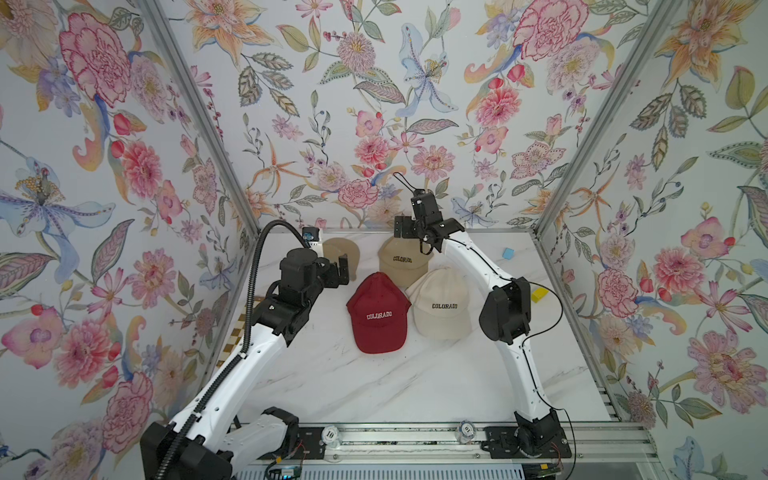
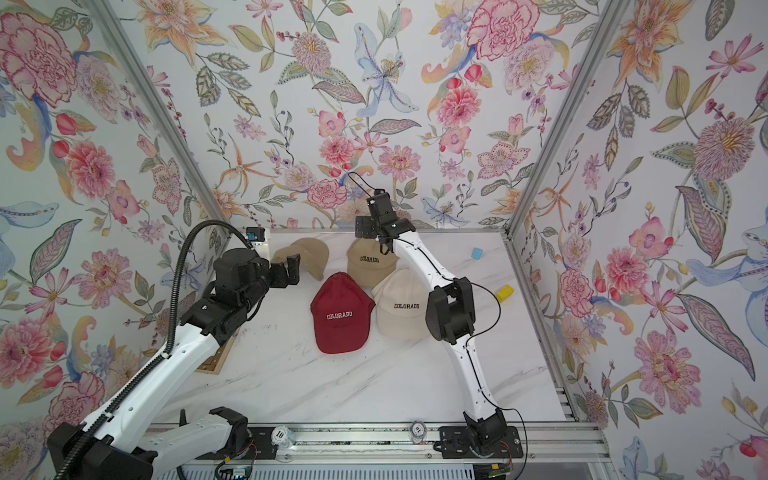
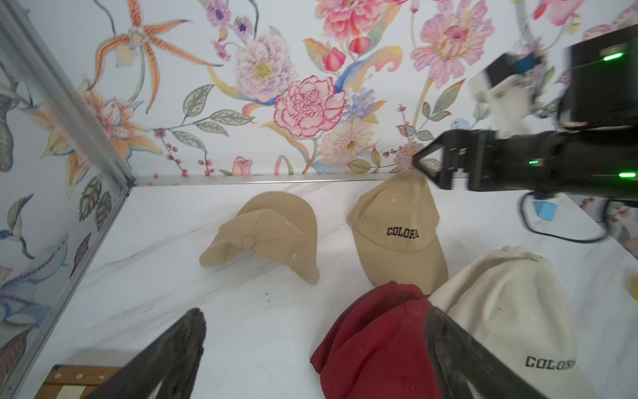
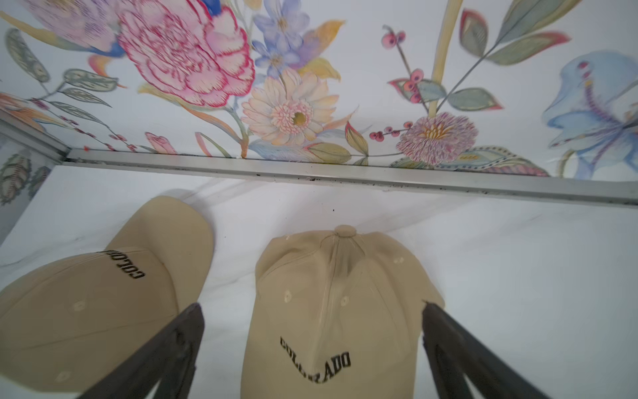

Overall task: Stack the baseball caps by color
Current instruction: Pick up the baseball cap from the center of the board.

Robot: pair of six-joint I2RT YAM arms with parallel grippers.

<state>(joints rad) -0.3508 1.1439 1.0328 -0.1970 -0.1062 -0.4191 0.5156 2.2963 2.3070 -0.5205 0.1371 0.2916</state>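
Four baseball caps lie at the back of the marble table. A dark red cap (image 1: 378, 313) sits in front, a cream cap (image 1: 440, 307) to its right, and a tan cap (image 1: 401, 259) behind them both. A second tan cap (image 1: 343, 251) lies further left, brim toward the back wall. My right gripper (image 4: 312, 305) hangs open just above the crown of the first tan cap (image 4: 331, 311), gripping nothing. My left gripper (image 1: 338, 272) is open and empty, raised beside the second tan cap (image 3: 269, 235), with the red cap (image 3: 376, 345) low between its fingers.
A checkered wooden board (image 2: 216, 357) lies along the left wall under my left arm. A blue block (image 1: 508, 252) and a yellow block (image 1: 539, 294) sit near the right wall. Two poker chips (image 1: 330, 434) rest on the front rail. Flowered walls close three sides.
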